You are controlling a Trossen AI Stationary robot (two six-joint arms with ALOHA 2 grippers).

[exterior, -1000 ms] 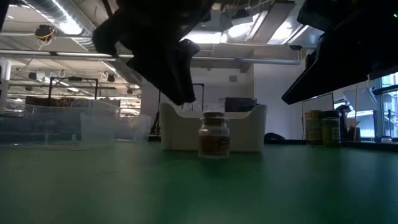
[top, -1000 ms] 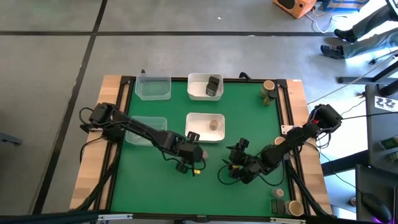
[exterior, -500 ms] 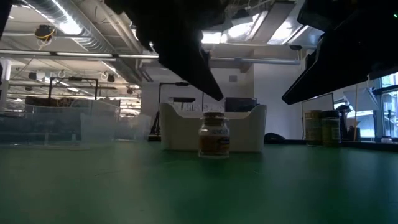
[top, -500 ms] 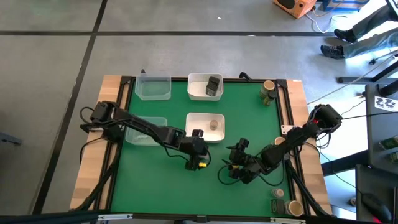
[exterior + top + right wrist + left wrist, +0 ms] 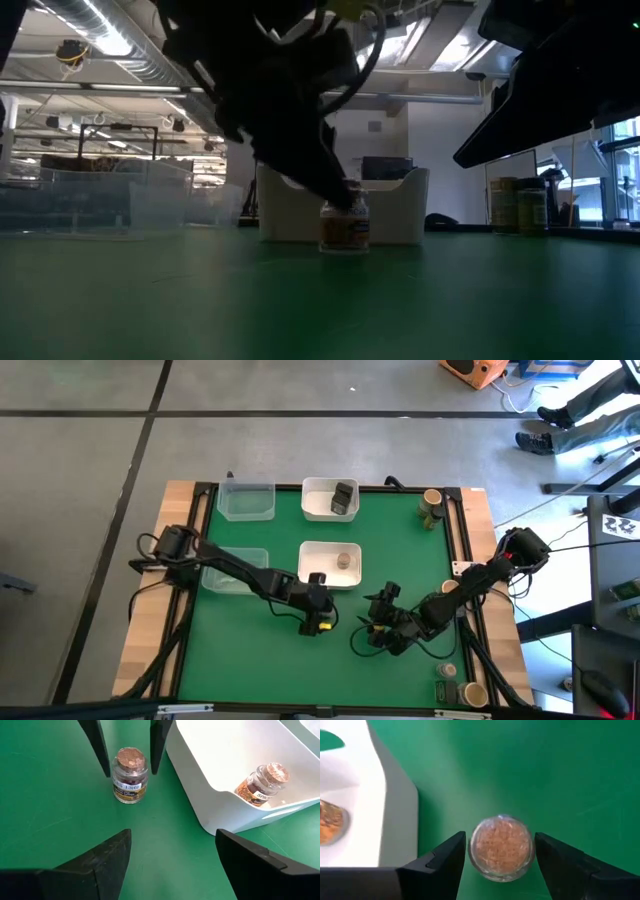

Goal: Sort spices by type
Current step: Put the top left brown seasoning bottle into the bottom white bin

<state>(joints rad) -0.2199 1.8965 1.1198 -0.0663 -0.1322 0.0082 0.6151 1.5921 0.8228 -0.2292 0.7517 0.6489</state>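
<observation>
While my left gripper straddles the jar, its fingers stand spread, not touching the glass. Jar upright beside the tray. My right gripper waits nearby, spread too.

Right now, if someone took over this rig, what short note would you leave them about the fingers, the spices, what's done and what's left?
Left gripper: fingers open, straddling an upright cork-topped jar on the mat beside the middle white tray.
Right gripper: open, empty, waiting nearby.
Done: a matching jar lies in that tray; a dark tin is in the far tray.
Left: grip and tray this jar, then sort the jars at the mat's right edge.
</observation>
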